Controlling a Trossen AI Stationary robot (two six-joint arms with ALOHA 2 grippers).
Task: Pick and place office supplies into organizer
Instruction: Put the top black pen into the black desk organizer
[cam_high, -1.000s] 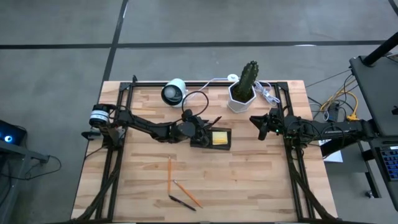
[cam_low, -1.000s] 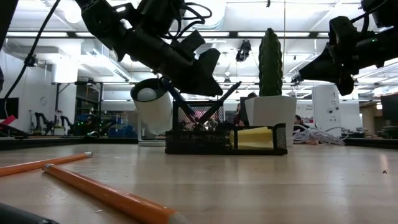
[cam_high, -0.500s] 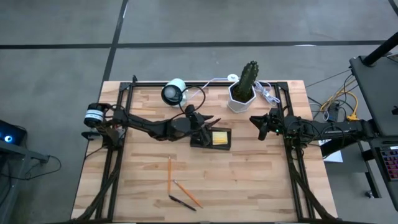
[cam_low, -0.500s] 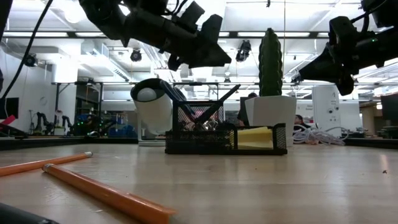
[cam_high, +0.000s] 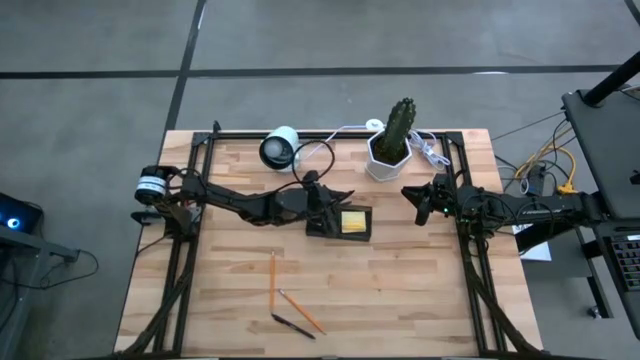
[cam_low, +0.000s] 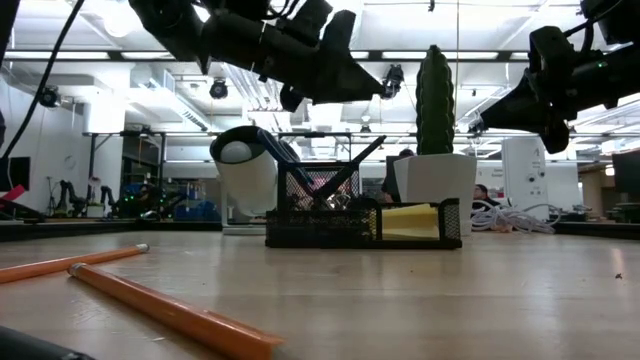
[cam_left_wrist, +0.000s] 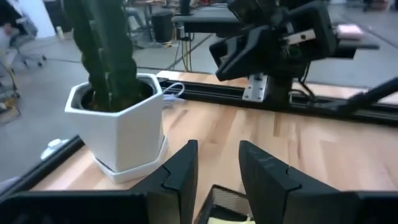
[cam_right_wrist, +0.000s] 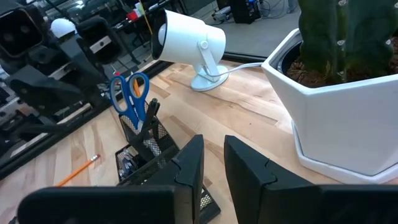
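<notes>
The black mesh organizer (cam_high: 328, 226) stands mid-table with blue-handled scissors (cam_right_wrist: 130, 92) upright in its left compartment, handles up, and a yellow sticky-note pad (cam_low: 410, 221) in its right part. My left gripper (cam_low: 376, 92) hovers above the organizer, open and holding nothing; its fingers (cam_left_wrist: 180, 171) point almost level toward my right arm. My right gripper (cam_high: 411, 196) waits in the air at the right, narrowly open and holding nothing. Two orange pencils (cam_high: 272, 281) (cam_high: 301, 311) and a black pen (cam_high: 292, 326) lie flat near the table's near edge.
A white hexagonal pot with a cactus (cam_high: 392, 148) stands at the far edge, right of centre. A white lamp-like device (cam_high: 280, 148) is to its left, and white cables (cam_high: 430, 152) to its right. Bare wood lies between the organizer and the pencils.
My left gripper has risen from just over the organizer's left compartment and tipped up from slanting downward to almost level. Its finger gap looks the same. The scissors and the other things in the organizer have stayed where they were.
</notes>
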